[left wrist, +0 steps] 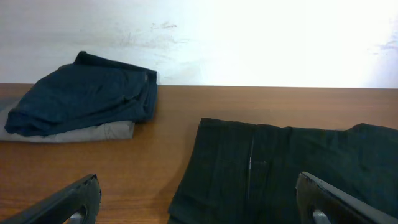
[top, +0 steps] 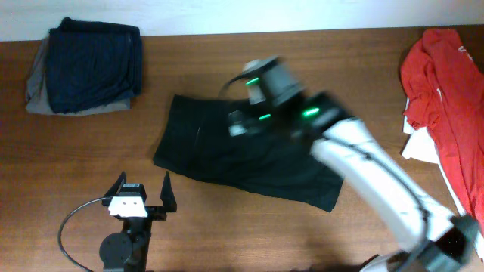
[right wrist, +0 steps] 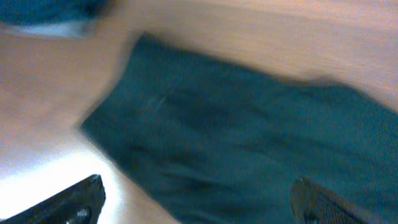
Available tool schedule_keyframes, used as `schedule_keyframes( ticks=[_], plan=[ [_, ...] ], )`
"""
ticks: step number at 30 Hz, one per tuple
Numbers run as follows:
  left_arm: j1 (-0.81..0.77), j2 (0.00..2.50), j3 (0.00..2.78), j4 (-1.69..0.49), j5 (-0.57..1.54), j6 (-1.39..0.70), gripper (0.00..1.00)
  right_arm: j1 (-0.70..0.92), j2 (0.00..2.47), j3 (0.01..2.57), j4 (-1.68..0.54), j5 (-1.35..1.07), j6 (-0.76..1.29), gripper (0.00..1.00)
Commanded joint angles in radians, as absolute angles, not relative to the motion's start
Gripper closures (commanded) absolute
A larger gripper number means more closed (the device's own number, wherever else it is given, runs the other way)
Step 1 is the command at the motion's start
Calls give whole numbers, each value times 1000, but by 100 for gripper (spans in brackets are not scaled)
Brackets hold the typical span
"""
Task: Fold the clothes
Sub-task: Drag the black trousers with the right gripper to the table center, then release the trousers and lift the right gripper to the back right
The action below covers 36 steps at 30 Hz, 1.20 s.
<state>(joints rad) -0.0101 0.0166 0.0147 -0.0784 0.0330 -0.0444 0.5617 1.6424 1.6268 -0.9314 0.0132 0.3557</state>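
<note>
Black shorts [top: 227, 155] lie flat in the middle of the table, waistband to the left. They also show in the left wrist view [left wrist: 280, 168] and, blurred, in the right wrist view [right wrist: 236, 137]. My right gripper [top: 243, 121] hovers over the shorts' upper middle; its fingers are wide open and empty, seen at the lower corners of its wrist view [right wrist: 196, 202]. My left gripper [top: 144, 189] rests near the front edge, left of the shorts, open and empty, fingers [left wrist: 199, 202] pointing toward the waistband.
A folded stack of dark navy [top: 94, 60] and grey clothes [top: 38, 102] sits at the back left, also in the left wrist view [left wrist: 81, 102]. A red garment [top: 446, 98] over white cloth [top: 417, 147] lies at the right edge.
</note>
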Motion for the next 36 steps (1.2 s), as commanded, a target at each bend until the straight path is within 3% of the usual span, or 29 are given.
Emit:
schedule_keyframes(
  ticks=[1, 4, 10, 18, 20, 21, 24, 26, 27, 28, 30, 36],
  plan=[
    [-13, 12, 9, -80, 33, -29, 1, 358, 1643, 1617, -1148, 94, 357, 2],
    [-13, 12, 9, -80, 33, -29, 1, 197, 1706, 1575, -1224, 70, 357, 2],
    [-13, 12, 9, -80, 33, -29, 1, -37, 1839, 1357, -1100, 2, 428, 2],
    [-13, 12, 9, -80, 33, -29, 1, -47, 1872, 1165, -905, -91, 428, 0],
    [-13, 12, 9, -80, 33, -29, 1, -39, 1873, 1137, -871, -95, 428, 4],
    [-13, 12, 9, -80, 33, -29, 1, -28, 1873, 1114, -843, -100, 428, 8],
    [-13, 12, 9, -80, 33, -29, 1, 1, 1873, 1092, -819, -101, 428, 41],
    [-13, 12, 9, -80, 33, -29, 1, 7, 1873, 1092, -814, -101, 428, 54],
    [-13, 12, 9, -80, 33, -29, 1, 7, 1873, 1092, -815, -91, 428, 76],
    [-13, 12, 9, -80, 33, -29, 1, 5, 1873, 1092, -814, -76, 428, 86],
    [-13, 12, 9, -80, 33, -29, 1, 4, 1873, 1094, -795, -20, 428, 94],
    [-13, 12, 9, -80, 33, -29, 1, 4, 1873, 1279, -860, 219, 428, 95]
  ],
)
